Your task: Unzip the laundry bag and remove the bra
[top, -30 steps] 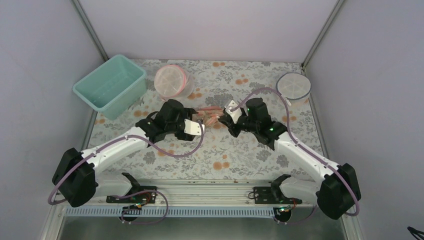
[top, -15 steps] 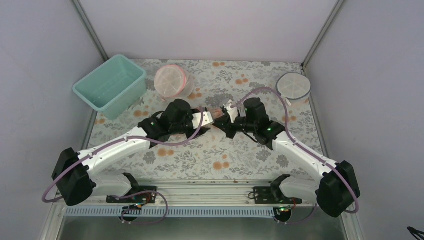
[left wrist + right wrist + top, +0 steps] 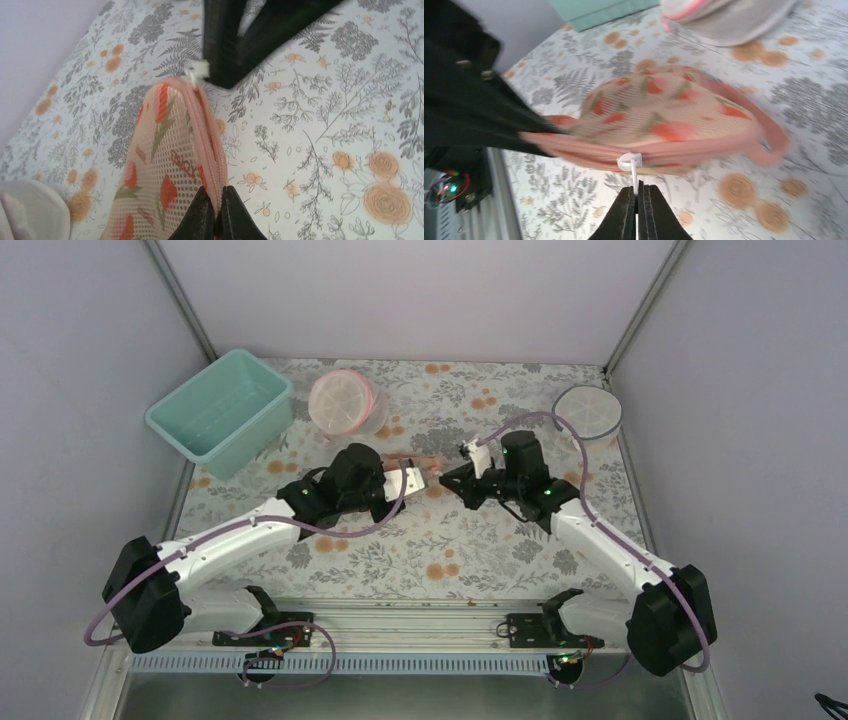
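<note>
Up top, the left arm [image 3: 250, 532] and right arm [image 3: 600, 540] meet nose to nose in the middle of the bench [image 3: 450, 550], with the peach flowered laundry bag [image 3: 430, 466] caught between them. Over to the left wrist: the left tool [image 3: 215, 202] is clamped on the bag's pink zip edge, mesh running away from its tips. Right wrist now: the right tool [image 3: 638, 200] is nipped tight on the thin white cord of the zip pull [image 3: 630, 161], which sits on the bag's near edge.

Teal tub [image 3: 252, 435], pink-rimmed pod [image 3: 343, 403], grey-rimmed pod [image 3: 587, 412] on floral cloth [image 3: 450, 540]
</note>
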Robot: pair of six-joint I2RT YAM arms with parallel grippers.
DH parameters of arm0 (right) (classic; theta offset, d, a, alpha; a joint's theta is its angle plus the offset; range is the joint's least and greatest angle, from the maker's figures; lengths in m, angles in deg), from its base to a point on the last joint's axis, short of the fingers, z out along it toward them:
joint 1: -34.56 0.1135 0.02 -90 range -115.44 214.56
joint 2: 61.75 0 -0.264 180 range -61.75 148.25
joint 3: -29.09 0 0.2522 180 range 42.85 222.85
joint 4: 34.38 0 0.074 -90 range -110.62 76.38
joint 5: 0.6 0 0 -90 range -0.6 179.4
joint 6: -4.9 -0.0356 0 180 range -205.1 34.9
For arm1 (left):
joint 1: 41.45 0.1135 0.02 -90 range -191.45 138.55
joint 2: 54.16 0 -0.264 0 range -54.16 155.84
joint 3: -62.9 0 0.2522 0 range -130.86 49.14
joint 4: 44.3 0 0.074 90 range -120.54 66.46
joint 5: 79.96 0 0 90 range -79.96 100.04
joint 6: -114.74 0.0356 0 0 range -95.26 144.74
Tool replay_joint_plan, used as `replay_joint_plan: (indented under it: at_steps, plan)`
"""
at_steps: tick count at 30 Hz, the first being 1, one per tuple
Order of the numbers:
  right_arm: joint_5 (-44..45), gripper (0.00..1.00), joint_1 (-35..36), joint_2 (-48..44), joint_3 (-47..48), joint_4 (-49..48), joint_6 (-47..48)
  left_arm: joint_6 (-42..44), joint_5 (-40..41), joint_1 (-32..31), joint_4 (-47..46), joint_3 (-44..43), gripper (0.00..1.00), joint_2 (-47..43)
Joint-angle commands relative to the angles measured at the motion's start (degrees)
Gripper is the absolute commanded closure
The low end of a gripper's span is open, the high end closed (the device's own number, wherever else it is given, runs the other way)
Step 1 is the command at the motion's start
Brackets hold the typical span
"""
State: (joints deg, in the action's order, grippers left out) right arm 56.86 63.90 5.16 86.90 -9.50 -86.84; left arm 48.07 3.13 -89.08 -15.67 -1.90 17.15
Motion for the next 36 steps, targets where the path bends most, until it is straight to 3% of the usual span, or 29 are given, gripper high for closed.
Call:
replay_joint_plan:
  at_steps: [1, 11, 17, 18, 20, 21, 24, 29, 34, 36]
  plan:
    - [1.0, 0.96, -6.6, 0.9, 0.9, 1.7, -1.3, 9.5, -0.9, 0.2, 0.4, 3.0, 0.98, -3.0]
    - [-0.4, 0.96, -16.0, 3.2, 2.1, 1.2, -3.2, 19.2, -4.3, 0.4, 2.5, 1.7, 0.98, -5.8]
    - [-3.5, 0.96, -16.8, 2.2, 1.6, 0.4, -4.4, 18.1, -7.4, 9.6, -2.0, 7.8, 0.98, -9.1]
    - [-2.8, 0.96, -15.7, 1.8, 0.8, -0.5, -5.3, 18.5, -7.3, 10.5, -2.7, 9.3, 0.93, -9.7]
    - [-2.3, 0.96, -12.1, 1.0, -1.5, -3.1, -7.5, 20.7, -8.4, 10.7, -1.9, 10.9, 0.57, -11.0]
    - [-2.0, 0.96, -9.9, 0.7, -2.2, -4.5, -8.4, 21.9, -10.3, 10.7, -0.7, 11.2, 0.47, -11.4]
    - [1.2, 0.96, -3.0, 0.8, -2.9, -7.1, -10.9, 22.4, -13.2, 10.2, 2.1, 10.3, 0.28, -11.9]
    - [4.7, 0.96, 4.6, 1.8, -2.8, -10.5, -16.8, 19.2, -15.1, 6.0, 7.4, 5.8, 0.2, -11.1]
    - [6.6, 0.96, 9.6, 2.5, -2.3, -12.5, -19.8, -3.4, -12.8, 4.0, 2.1, 6.1, 0.2, -9.1]
    - [6.5, 0.96, 11.6, 3.0, -2.0, -12.7, -19.4, -7.6, -10.5, 4.0, 0.2, 7.1, 0.22, -8.6]
